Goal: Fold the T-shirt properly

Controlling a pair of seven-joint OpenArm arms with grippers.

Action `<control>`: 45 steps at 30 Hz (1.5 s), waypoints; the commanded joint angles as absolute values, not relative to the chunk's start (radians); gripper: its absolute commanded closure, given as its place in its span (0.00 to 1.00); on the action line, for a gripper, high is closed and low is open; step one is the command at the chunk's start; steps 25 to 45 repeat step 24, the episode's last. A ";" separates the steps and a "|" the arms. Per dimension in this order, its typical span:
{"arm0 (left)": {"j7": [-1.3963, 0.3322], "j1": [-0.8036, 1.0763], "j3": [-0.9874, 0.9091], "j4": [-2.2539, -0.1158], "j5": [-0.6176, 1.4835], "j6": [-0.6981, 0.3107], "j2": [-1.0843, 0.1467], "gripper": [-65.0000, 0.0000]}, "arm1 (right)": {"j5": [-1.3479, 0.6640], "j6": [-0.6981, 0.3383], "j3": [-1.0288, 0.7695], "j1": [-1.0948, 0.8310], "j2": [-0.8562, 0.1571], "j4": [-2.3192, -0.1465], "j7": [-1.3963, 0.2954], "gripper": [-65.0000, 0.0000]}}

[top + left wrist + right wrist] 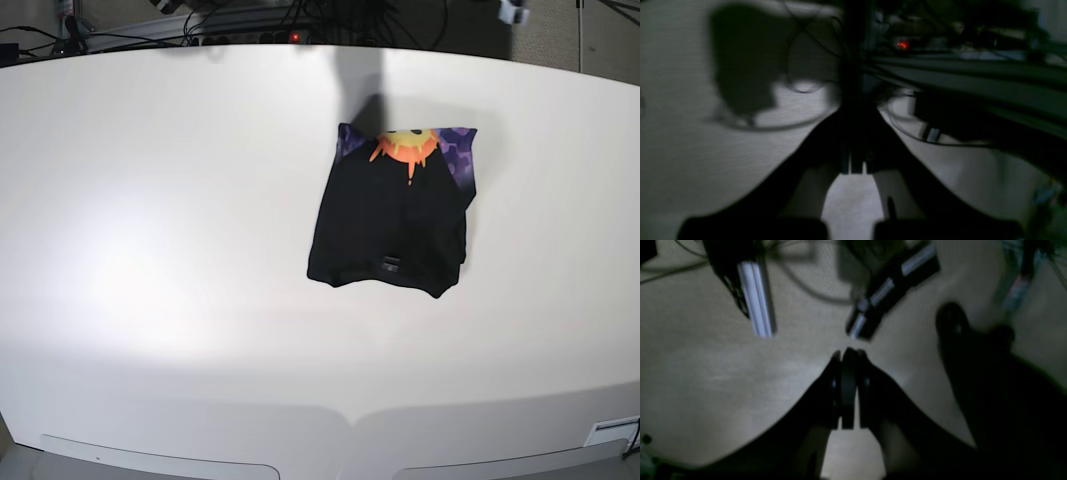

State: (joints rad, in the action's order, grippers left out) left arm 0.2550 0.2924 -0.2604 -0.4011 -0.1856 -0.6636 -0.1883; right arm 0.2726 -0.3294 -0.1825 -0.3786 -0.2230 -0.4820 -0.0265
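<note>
The T-shirt [395, 220] lies folded into a rough black square on the white table [150, 250], right of centre. A strip of orange-yellow sun and purple print shows along its far edge. Neither gripper shows in the base view. In the left wrist view my left gripper [855, 133] has its dark fingers closed together, with nothing seen between them, over a pale surface and cables. In the right wrist view my right gripper [848, 356] is likewise closed and empty above a beige surface. The T-shirt is in neither wrist view.
A power strip with a red light [295, 37] and cables lie behind the table's far edge. Metal frame bars [755, 300] and a dark blurred shape [973, 373] show in the right wrist view. A black bar [973, 86] crosses the left wrist view.
</note>
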 commanded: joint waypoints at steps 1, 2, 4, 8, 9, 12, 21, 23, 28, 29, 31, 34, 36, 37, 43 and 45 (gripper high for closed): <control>0.263 0.293 -0.260 -0.395 -0.204 -0.665 -0.179 1.00 | 0.250 -0.306 -0.155 -0.363 -0.233 -0.464 -0.014 1.00; 0.263 0.284 -0.260 -0.387 -0.220 -0.652 -0.162 1.00 | 0.228 -0.290 -0.123 -0.342 -0.233 -0.440 -0.012 1.00; 0.269 0.273 -0.260 -0.374 -0.236 -0.606 -0.130 1.00 | 0.200 -0.245 -0.065 -0.301 -0.233 -0.393 -0.003 1.00; 0.287 0.265 -0.260 -0.366 -0.236 -0.545 -0.097 1.00 | 0.157 -0.112 0.013 -0.239 -0.233 -0.307 0.046 1.00; 0.291 0.265 -0.260 -0.366 -0.235 -0.544 -0.097 1.00 | 0.136 -0.091 0.023 -0.229 -0.233 -0.293 0.058 1.00; 0.297 0.266 -0.260 -0.366 -0.236 -0.537 -0.103 1.00 | 0.096 -0.088 0.033 -0.213 -0.232 -0.274 0.083 1.00; 0.251 0.266 -0.260 -0.365 -0.234 -0.496 -0.099 1.00 | 0.101 -0.113 0.033 -0.211 -0.233 -0.275 0.086 1.00; 0.252 0.268 -0.260 -0.365 -0.234 -0.496 -0.100 1.00 | 0.100 -0.128 0.033 -0.210 -0.232 -0.275 0.087 1.00; 0.252 0.268 -0.260 -0.365 -0.234 -0.496 -0.100 1.00 | 0.100 -0.143 0.033 -0.210 -0.232 -0.275 0.087 1.00; 0.252 0.268 -0.260 -0.365 -0.234 -0.496 -0.100 1.00 | 0.100 -0.143 0.033 -0.210 -0.232 -0.275 0.087 1.00; 0.252 0.268 -0.260 -0.365 -0.234 -0.496 -0.100 1.00 | 0.100 -0.143 0.033 -0.210 -0.232 -0.275 0.087 1.00; 0.252 0.268 -0.260 -0.365 -0.234 -0.496 -0.100 1.00 | 0.100 -0.143 0.033 -0.210 -0.232 -0.275 0.087 1.00; 0.252 0.268 -0.260 -0.365 -0.234 -0.496 -0.100 1.00 | 0.100 -0.143 0.033 -0.210 -0.232 -0.275 0.087 1.00; 0.252 0.268 -0.260 -0.365 -0.234 -0.496 -0.100 1.00 | 0.100 -0.143 0.033 -0.210 -0.232 -0.275 0.087 1.00; 0.252 0.268 -0.260 -0.365 -0.234 -0.496 -0.100 1.00 | 0.100 -0.143 0.033 -0.210 -0.232 -0.275 0.087 1.00; 0.252 0.268 -0.260 -0.365 -0.234 -0.496 -0.100 1.00 | 0.100 -0.143 0.033 -0.210 -0.232 -0.275 0.087 1.00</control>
